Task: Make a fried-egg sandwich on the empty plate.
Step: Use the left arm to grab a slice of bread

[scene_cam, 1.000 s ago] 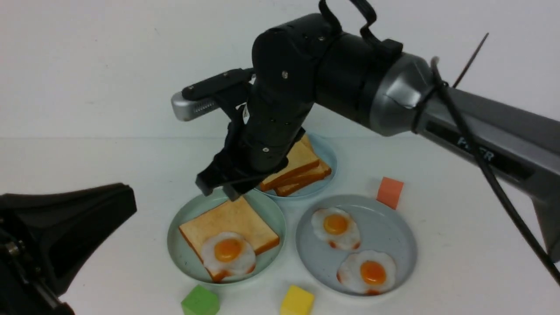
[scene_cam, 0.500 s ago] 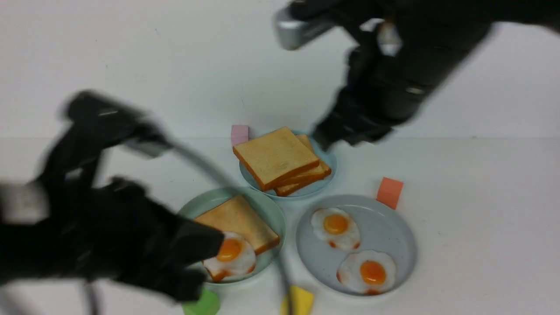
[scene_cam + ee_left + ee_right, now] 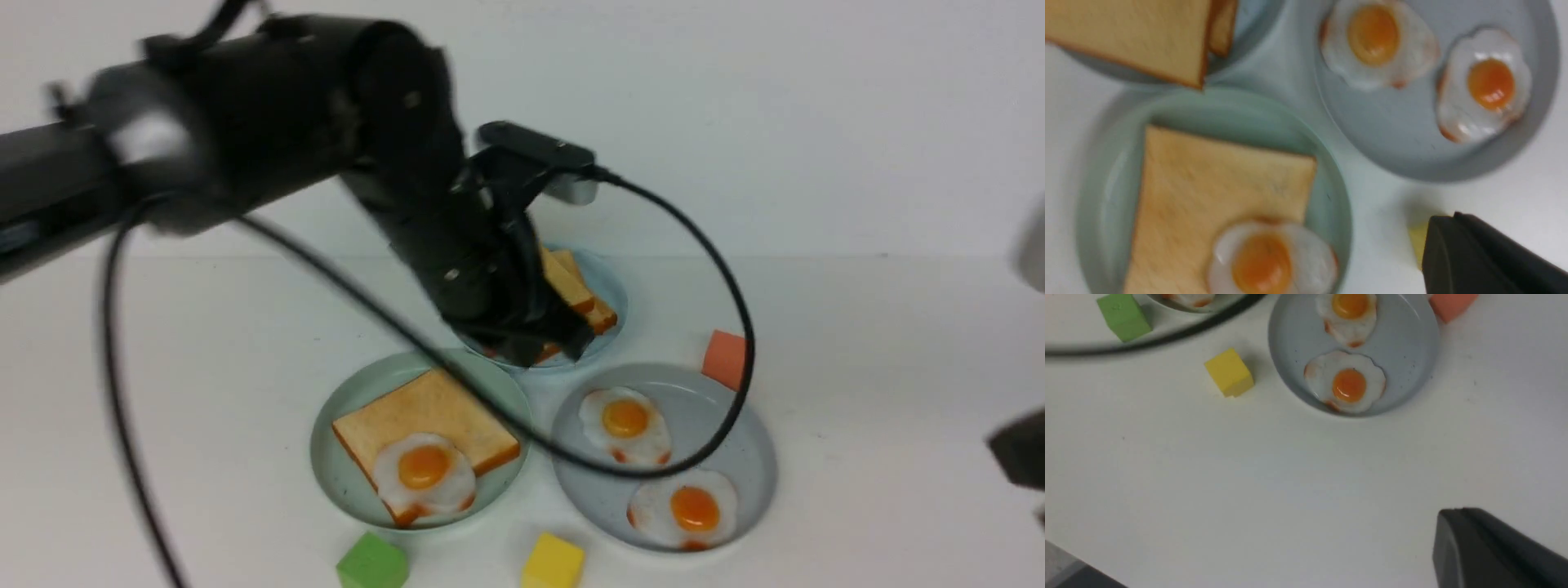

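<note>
The mint-green plate [image 3: 347, 400] [image 3: 1098, 192] holds one toast slice [image 3: 424, 408] [image 3: 1216, 183]. A fried egg [image 3: 424, 474] [image 3: 1269, 261] lies on that slice's near corner with nothing over it. My left gripper [image 3: 547, 347] [image 3: 1439, 222] hangs in the air above the plates, shut and empty. In the front view it covers the near side of the toast stack [image 3: 584, 298] [image 3: 1135, 36]. My right gripper [image 3: 1451, 514] is shut and empty over bare table; in the front view it is a dark blur [image 3: 1020, 449] at the right edge.
The stack sits on a light-blue plate [image 3: 612, 282]. A grey-blue plate [image 3: 735, 425] [image 3: 1412, 343] holds two more fried eggs. Green [image 3: 373, 562], yellow [image 3: 553, 562] and orange [image 3: 724, 359] cubes stand round the plates. The left arm's cable [image 3: 739, 327] loops over both near plates.
The right arm left the mint-green plate, pulled off to the right and shut its jaws. The left arm swung in from the left over the plates. Toast and eggs stayed put.
</note>
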